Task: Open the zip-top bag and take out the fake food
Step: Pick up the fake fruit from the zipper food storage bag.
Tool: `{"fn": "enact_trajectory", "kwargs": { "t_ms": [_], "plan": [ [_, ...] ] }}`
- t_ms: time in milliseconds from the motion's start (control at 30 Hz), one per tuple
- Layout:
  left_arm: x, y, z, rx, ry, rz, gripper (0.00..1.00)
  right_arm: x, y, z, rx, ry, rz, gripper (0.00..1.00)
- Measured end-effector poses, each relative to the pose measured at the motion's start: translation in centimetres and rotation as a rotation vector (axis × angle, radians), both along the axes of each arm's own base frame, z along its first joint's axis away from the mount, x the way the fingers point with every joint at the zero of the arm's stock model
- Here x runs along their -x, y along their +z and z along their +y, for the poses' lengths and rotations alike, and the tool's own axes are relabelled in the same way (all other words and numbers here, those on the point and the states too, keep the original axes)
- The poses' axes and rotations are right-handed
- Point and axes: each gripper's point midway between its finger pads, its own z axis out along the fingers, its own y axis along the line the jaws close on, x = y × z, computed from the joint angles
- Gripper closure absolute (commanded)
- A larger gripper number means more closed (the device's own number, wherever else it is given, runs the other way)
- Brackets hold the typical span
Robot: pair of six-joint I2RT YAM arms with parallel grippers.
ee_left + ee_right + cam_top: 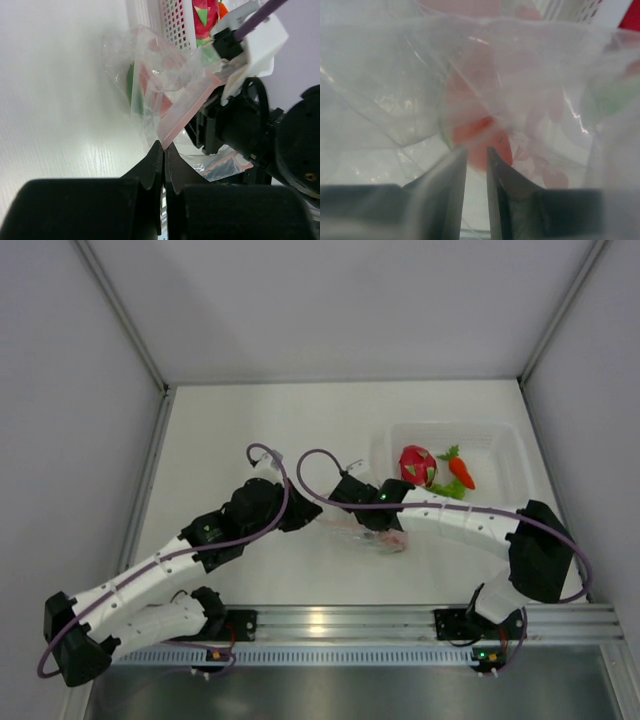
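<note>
The zip-top bag (372, 536) is held up off the table between my two grippers. My left gripper (164, 146) is shut on the bag's pinkish zip strip (187, 107) at its near corner. A red-orange melon slice (149, 92) with a green rim shows through the plastic. My right gripper (476, 151) is inside the bag, jaws a narrow gap apart, and the melon slice (480, 132) lies just past the tips, wider than the gap. In the top view the right gripper (385, 530) reaches in from the right. The left gripper (312, 520) is at the bag's left edge.
A white basket with holes in its sides stands at the back right. It holds a magenta dragon fruit (417, 465), an orange piece (461, 473) and green leafy pieces (448, 489). White walls enclose the table on three sides. Both arms meet near the centre of the table.
</note>
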Motion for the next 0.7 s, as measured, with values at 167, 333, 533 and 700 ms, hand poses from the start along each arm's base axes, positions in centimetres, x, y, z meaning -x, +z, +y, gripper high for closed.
{"fn": "enact_trajectory", "kwargs": {
  "t_ms": [167,333,533,700],
  "plan": [
    [0.0,0.3,0.4,0.002,0.011,-0.015,1.0,0.8,-2.1,1.2,-0.026,0.034,0.066,0.75],
    [0.1,-0.5,0.7,-0.015,0.016,-0.004,1.0,1.1,-3.1,2.0,-0.043,0.055,0.093,0.73],
    [0.2,-1.2,1.0,-0.035,0.018,0.009,1.0,1.5,-3.7,2.8,-0.08,0.077,0.123,0.68],
    [0.0,-1.4,1.3,-0.047,0.029,0.004,1.0,1.7,-4.1,4.0,-0.138,0.086,0.133,0.68]
  ]
}}
